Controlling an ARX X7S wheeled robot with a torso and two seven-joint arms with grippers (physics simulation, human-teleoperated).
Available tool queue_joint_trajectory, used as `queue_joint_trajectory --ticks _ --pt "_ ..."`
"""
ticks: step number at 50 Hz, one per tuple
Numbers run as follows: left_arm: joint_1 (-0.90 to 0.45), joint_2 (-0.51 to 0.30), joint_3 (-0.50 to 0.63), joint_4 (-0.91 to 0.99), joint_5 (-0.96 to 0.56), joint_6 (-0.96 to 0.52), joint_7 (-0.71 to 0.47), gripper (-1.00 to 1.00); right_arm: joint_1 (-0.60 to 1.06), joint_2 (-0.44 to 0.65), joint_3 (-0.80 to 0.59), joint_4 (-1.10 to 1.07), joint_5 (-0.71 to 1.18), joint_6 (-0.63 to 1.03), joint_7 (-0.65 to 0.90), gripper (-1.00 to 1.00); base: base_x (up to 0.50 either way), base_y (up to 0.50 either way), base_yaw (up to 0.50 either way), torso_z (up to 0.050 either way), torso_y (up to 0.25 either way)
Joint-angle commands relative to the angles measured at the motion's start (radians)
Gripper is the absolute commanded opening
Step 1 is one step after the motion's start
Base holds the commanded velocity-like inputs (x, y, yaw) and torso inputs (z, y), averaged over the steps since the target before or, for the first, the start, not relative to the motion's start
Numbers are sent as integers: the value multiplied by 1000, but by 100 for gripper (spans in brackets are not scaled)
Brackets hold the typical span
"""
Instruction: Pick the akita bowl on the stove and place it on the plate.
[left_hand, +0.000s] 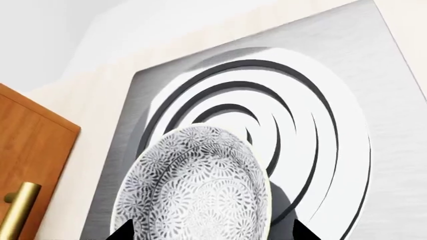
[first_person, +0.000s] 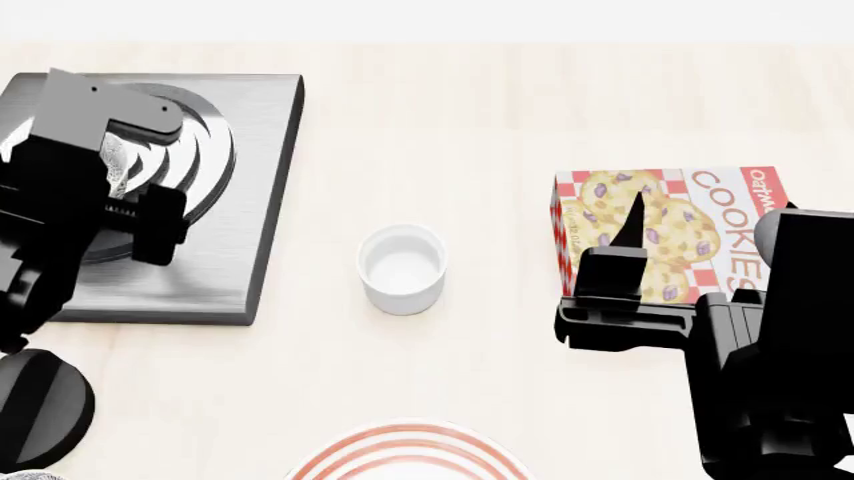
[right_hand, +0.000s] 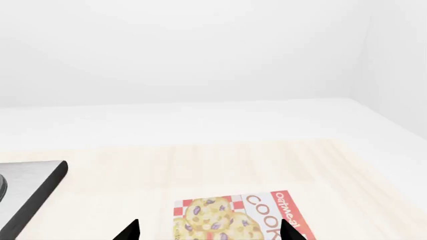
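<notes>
The bench (first_person: 481, 120) is the biggest thing, a wide flat top of pale wood with faint grain. On its left side lies the stove (first_person: 260, 200), a flat square slab of grey brushed metal with dark rings going round and round in the middle. A round black knob (first_person: 40, 405) sits near the stove's front corner.

The left hand (first_person: 114, 195) is black and hangs right over the rings. The akita bowl (left_hand: 197, 190) is there too, a small deep round bowl, white and covered all over with tiny grey flower marks. In the left wrist view it sits between the two dark tips of the hand, and nothing is in it. The tips look as if they are on each side of the bowl, but I cannot tell if they are squeezing it or just waiting apart.

The right hand (first_person: 627, 285) is black too and hangs over the cookie box (first_person: 694, 225), a flat box with red and white checks and pictures of cookies. In the right wrist view its two tips stand wide apart with nothing between them.

The plate (first_person: 407, 455) peeks in at the near edge of the bench, round and white with red-orange rings, and its top is bare.

A small plain white cup (first_person: 402, 268) stands in the middle of the bench, smooth, round and with nothing in it.
</notes>
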Motion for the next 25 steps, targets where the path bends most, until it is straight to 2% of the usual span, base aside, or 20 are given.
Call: queue_joint_trajectory --ticks 1,25 --pt "5 -2 10 -5 0 1 9 100 -2 2 1 0 6 -2 5 100 0 0 0 0 0" --pt "17 -10 23 -8 1 12 15 100 -5 7 -1 7 18 -13 15 100 0 0 0 0 0"
